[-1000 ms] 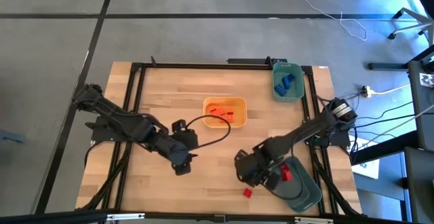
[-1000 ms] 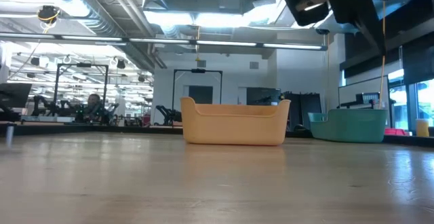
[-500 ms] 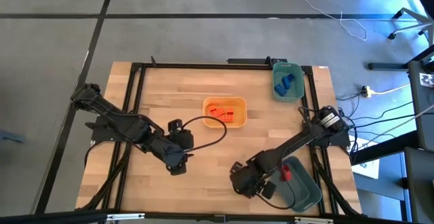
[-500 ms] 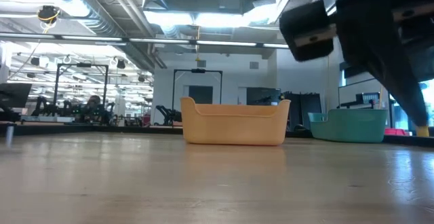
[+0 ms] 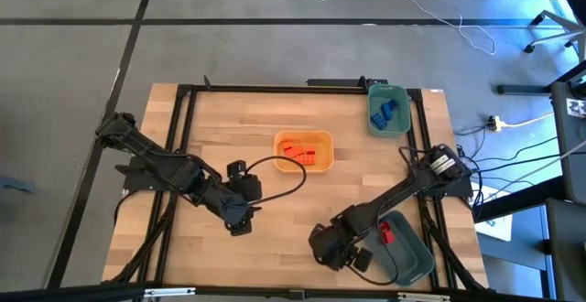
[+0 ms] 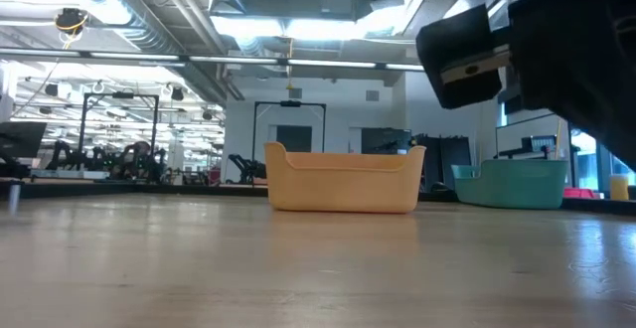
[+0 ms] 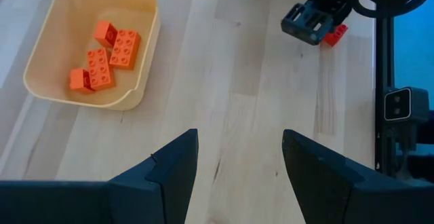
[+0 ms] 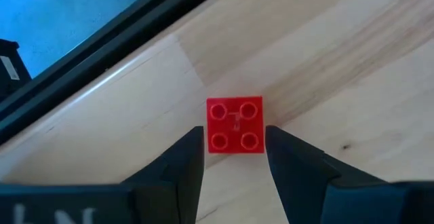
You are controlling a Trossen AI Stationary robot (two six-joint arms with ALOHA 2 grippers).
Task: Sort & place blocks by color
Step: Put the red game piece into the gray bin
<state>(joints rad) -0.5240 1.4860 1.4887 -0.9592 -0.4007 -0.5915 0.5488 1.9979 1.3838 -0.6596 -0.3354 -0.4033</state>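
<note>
One red block (image 8: 234,125) lies flat, studs up, on the wood near the table's near edge. My right gripper (image 8: 234,155) is open and hangs over it, one finger on each side, with no touch showing. In the high view the right gripper (image 5: 334,249) hides that block. In the left wrist view it shows as the red block (image 7: 334,34) beside the right gripper (image 7: 310,20). Several orange blocks (image 5: 300,149) lie in the yellow-orange tray (image 5: 320,162). Blue blocks (image 5: 385,110) lie in the far teal bin (image 5: 400,124). Another red block (image 5: 385,232) lies in the near teal bin (image 5: 417,256). My left gripper (image 7: 241,166) is open over bare wood left of centre.
The black frame rail (image 8: 135,27) runs close beyond the red block at the table's near edge. The near teal bin stands just right of my right gripper. In the low view the tray (image 6: 343,181) and a teal bin (image 6: 512,185) stand beyond bare wood.
My right gripper has moved toward the table's near edge and a little left, coming down over the red block, which it now covers in the high view. My left gripper has drifted slightly left. The blocks and bins have stayed where they were.
</note>
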